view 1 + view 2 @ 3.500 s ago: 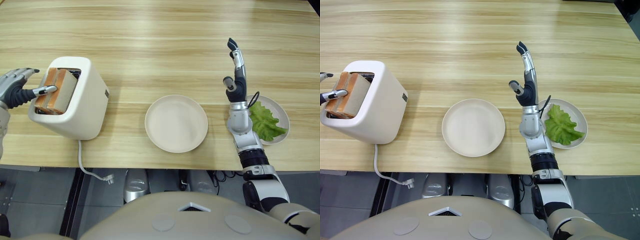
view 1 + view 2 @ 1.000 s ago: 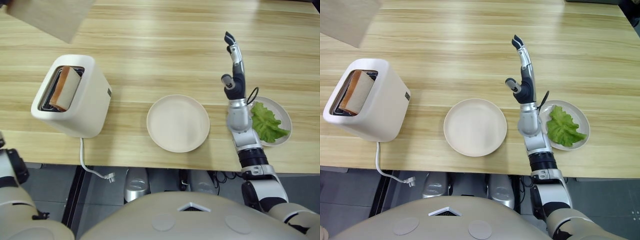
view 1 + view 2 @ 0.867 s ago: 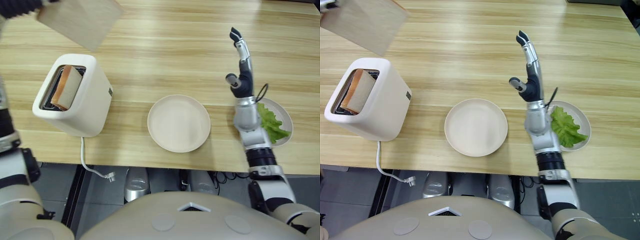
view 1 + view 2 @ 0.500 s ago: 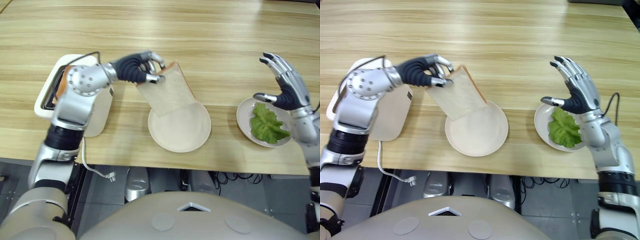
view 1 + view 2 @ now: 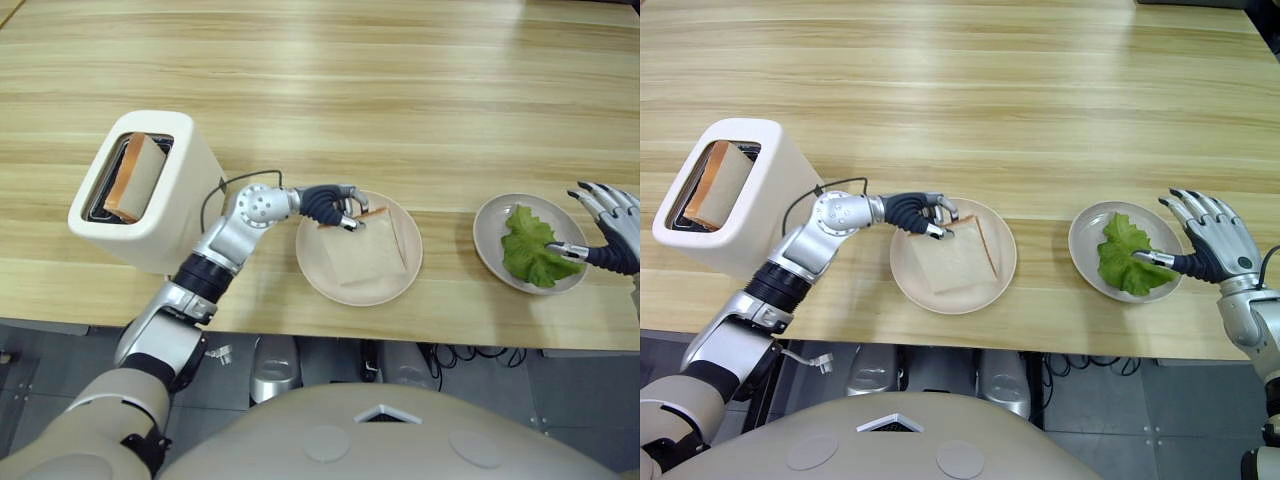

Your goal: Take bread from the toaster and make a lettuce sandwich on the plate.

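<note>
A white toaster point(image 5: 150, 215) stands at the left with one bread slice point(image 5: 133, 177) upright in its slot. On the round beige plate point(image 5: 312, 272) in the middle lies a second bread slice point(image 5: 365, 258), nearly flat. My left hand point(image 5: 330, 204) is at that slice's upper left corner, fingers curled and pinching its edge. At the right a green lettuce leaf point(image 5: 1118, 256) lies on a small plate point(image 5: 1080, 232). My right hand point(image 5: 1208, 245) sits just right of that plate, fingers spread, its thumb at the leaf's right edge.
The wooden table point(image 5: 330, 90) stretches wide behind the three items. The toaster's cord point(image 5: 805, 360) hangs over the front edge below the toaster. Both plates sit close to the table's front edge.
My left hand has lowered the bread slice from a tilted hold above the plate down onto it. My right hand has dropped and shifted right, beside the lettuce.
</note>
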